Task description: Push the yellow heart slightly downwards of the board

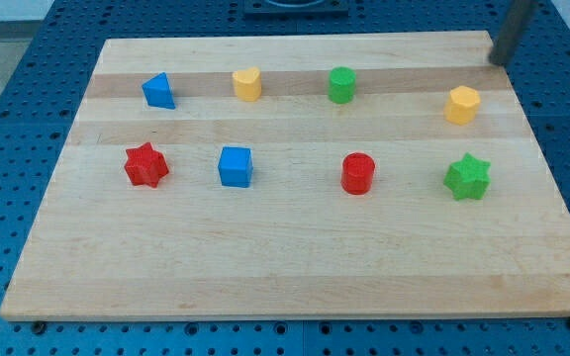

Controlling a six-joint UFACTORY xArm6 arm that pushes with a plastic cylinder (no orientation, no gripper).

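Observation:
The yellow heart (pixel 248 84) sits near the board's top edge, left of centre. My tip (pixel 496 63) is at the board's top right corner, far to the right of the heart and above the yellow hexagon (pixel 462 104). The rod rises out of the view's top. The blue triangle (pixel 158 91) lies to the heart's left and the green cylinder (pixel 341 85) to its right.
A lower row holds the red star (pixel 146 165), the blue cube (pixel 235 166), the red cylinder (pixel 358 173) and the green star (pixel 467 177). The wooden board (pixel 285 267) rests on a blue perforated table.

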